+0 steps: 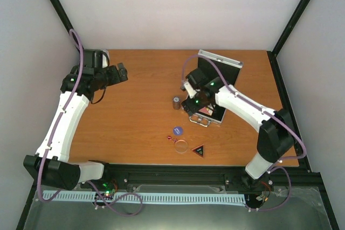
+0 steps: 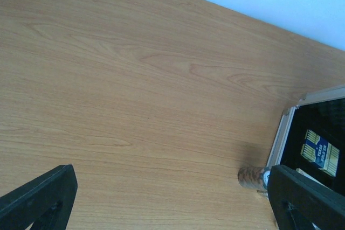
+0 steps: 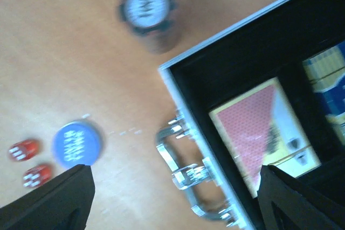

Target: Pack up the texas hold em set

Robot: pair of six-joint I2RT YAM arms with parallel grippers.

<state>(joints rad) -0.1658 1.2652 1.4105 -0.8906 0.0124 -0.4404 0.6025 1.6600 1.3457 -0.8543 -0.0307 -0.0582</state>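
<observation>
The silver case (image 1: 220,62) of the texas hold em set lies open right of centre, its rim (image 3: 242,25) and handle (image 3: 183,171) blurred in the right wrist view. In its black lining lie a red deck (image 3: 259,133) and a blue-gold deck (image 3: 329,79). My right gripper (image 3: 175,203) hangs open over the handle, holding nothing. A dark cylinder (image 1: 176,102) stands just left of the case. Nearer the front lie a blue chip (image 1: 178,130), red dice (image 1: 171,138), a clear disc (image 1: 182,146) and a black triangle (image 1: 199,150). Far left, my left gripper (image 1: 121,72) is open and empty.
In the left wrist view, bare wooden table stretches towards the cylinder (image 2: 252,177) and the case's corner (image 2: 280,138). White walls and black frame posts close in the table on three sides. A black rail runs along the near edge.
</observation>
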